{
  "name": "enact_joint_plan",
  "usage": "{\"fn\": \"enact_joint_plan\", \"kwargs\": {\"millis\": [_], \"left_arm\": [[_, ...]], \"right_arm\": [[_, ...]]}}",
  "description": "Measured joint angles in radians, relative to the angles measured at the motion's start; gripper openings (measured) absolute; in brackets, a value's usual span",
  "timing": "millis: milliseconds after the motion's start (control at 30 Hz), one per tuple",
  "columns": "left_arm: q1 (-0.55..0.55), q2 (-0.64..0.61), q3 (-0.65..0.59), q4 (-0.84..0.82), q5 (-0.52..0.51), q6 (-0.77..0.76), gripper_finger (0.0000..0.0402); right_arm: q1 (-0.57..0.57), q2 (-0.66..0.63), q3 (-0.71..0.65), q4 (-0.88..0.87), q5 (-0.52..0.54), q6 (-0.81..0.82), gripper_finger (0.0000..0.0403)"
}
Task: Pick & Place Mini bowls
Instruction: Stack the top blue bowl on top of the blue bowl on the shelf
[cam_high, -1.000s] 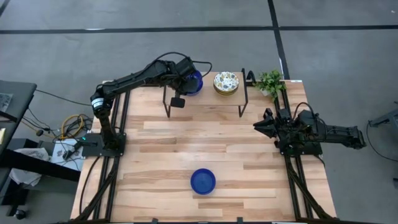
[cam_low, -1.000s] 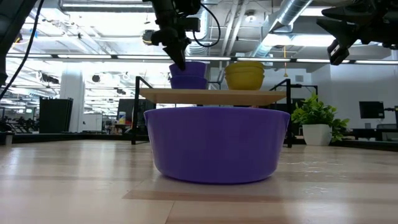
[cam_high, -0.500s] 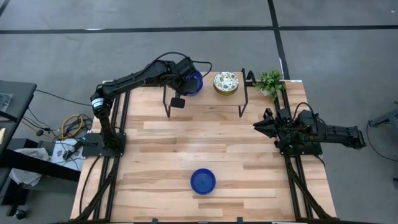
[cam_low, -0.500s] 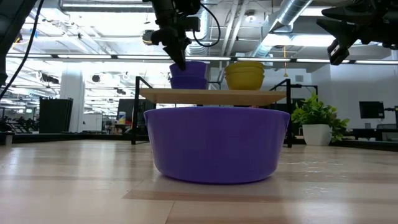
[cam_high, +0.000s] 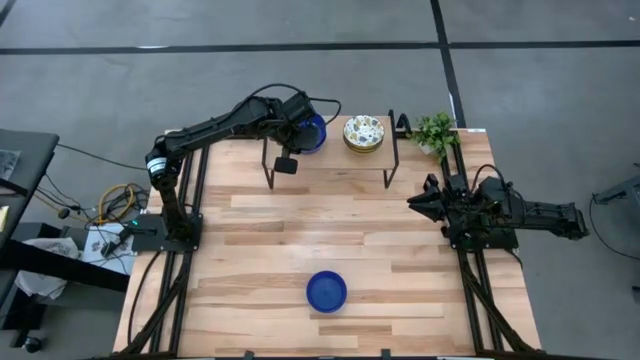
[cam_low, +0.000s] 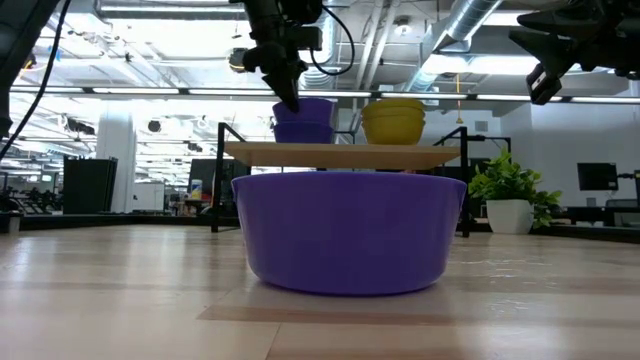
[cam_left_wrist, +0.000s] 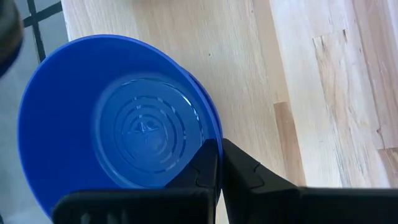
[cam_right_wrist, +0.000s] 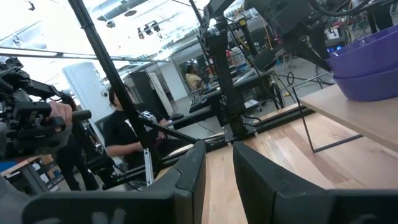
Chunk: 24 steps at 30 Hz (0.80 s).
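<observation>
Two blue mini bowls (cam_high: 314, 132) are stacked on a raised wooden shelf (cam_high: 340, 165) at the table's far edge. Next to them on the shelf is a stack of floral mini bowls (cam_high: 363, 132). A third blue mini bowl (cam_high: 326, 291) rests on its base on the table near the front edge, and fills the low view (cam_low: 348, 232). My left gripper (cam_left_wrist: 218, 163) is shut on the top bowl of the blue stack (cam_low: 305, 110). My right gripper (cam_right_wrist: 217, 163) waits at the table's right edge, mostly shut and with nothing between its fingers. My left gripper pinches the rim (cam_left_wrist: 213, 132) of the top blue bowl, one finger inside the bowl and one outside. The fingers slant down onto it from the table's left. The bowl sits upright, nested in the blue bowl below it (cam_low: 302, 132) on the shelf.
A small potted plant (cam_high: 435, 131) stands at the far right corner, beside the shelf's black leg (cam_high: 392, 150). Bare wooden table (cam_high: 330, 225) lies between the shelf and the near blue bowl. People (cam_right_wrist: 127, 140) show in the room beyond the table.
</observation>
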Motion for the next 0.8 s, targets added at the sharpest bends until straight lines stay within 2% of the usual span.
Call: {"fn": "enact_joint_plan", "kwargs": {"millis": [800], "left_arm": [[-0.011, 0.000, 0.000, 0.003, 0.000, 0.000, 0.0006]], "right_arm": [[0.000, 0.000, 0.000, 0.000, 0.000, 0.000, 0.0072]]}}
